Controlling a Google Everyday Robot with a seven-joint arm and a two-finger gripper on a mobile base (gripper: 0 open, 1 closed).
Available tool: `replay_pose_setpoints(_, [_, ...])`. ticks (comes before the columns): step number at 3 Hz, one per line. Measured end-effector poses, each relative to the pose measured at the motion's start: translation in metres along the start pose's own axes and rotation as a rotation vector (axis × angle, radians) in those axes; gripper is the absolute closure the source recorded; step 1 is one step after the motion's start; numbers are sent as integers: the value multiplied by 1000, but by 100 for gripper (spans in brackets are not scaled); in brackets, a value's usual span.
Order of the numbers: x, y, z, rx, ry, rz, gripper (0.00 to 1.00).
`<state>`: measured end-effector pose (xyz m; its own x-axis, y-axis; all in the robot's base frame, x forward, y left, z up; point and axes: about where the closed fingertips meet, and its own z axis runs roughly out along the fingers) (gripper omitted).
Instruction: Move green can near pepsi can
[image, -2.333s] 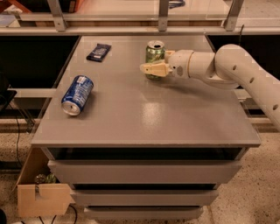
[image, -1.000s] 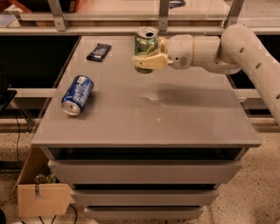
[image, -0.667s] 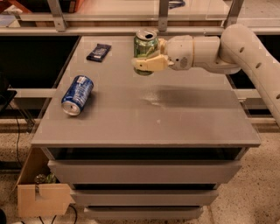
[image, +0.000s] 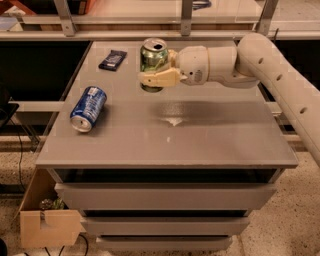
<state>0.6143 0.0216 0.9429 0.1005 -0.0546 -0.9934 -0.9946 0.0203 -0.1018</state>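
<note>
My gripper (image: 156, 70) is shut on the green can (image: 152, 57) and holds it upright, lifted above the back middle of the grey table (image: 200, 135). The can's silver top with its opening faces up. One cream finger (image: 159, 78) crosses the can's front. The pepsi can (image: 88, 108), blue with white markings, lies on its side near the table's left edge, well left of and nearer than the green can. My arm reaches in from the right.
A small dark flat packet (image: 113, 59) lies at the table's back left, just left of the held can. A metal rail with posts (image: 186, 17) runs behind the table. A cardboard box (image: 47, 225) sits on the floor at the lower left.
The gripper lifted the green can off the table and carried it left, toward the middle of the table's back. The pepsi can and the packet have not moved.
</note>
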Motion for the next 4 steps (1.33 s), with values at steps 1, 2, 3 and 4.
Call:
replay_pose_setpoints(1, [-7, 28, 27, -84, -31, 3, 100])
replay_pose_setpoints(2, [-10, 59, 55, -180, -18, 10, 100])
replay_pose_setpoints(3, [-6, 85, 70, -243, 26, 16, 100])
replay_pose_setpoints(4, [1, 106, 78, -268, 35, 28, 100])
